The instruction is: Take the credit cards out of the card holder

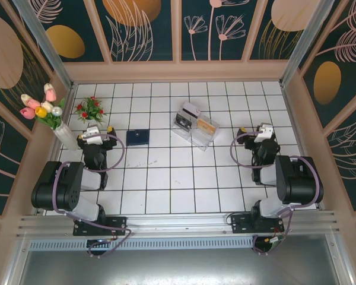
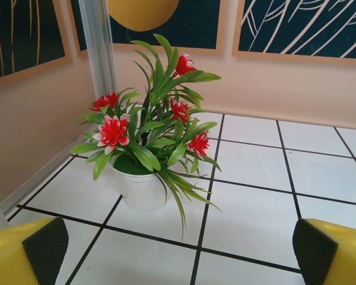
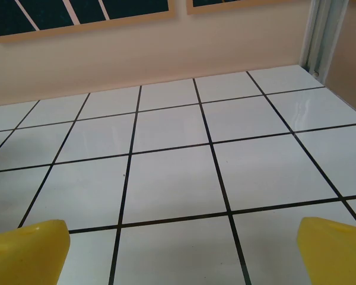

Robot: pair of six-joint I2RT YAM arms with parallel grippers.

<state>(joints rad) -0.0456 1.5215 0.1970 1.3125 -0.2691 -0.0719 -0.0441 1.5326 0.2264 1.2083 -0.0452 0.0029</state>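
The card holder (image 1: 137, 137), a small dark navy case, lies closed and flat on the white tiles left of centre. The credit cards are hidden; none pokes out of the holder. My left gripper (image 1: 95, 130) hovers about one tile left of the holder, and it is open. In the left wrist view, the left gripper (image 2: 178, 252) has yellow fingers with black pads (image 2: 45, 249) spread wide over bare tile. My right gripper (image 1: 261, 129) is far off on the right side, also open. The right wrist view has the right gripper (image 3: 181, 252) with nothing between its fingertips (image 3: 29, 246).
A clear plastic tray (image 1: 196, 126) holding several flat card-like pieces, one tan, sits right of the holder. A potted red-flowered plant (image 1: 90, 110) (image 2: 145, 139) stands just beyond the left gripper. A vase of tulips (image 1: 54, 119) is at the left wall. Walls enclose three sides.
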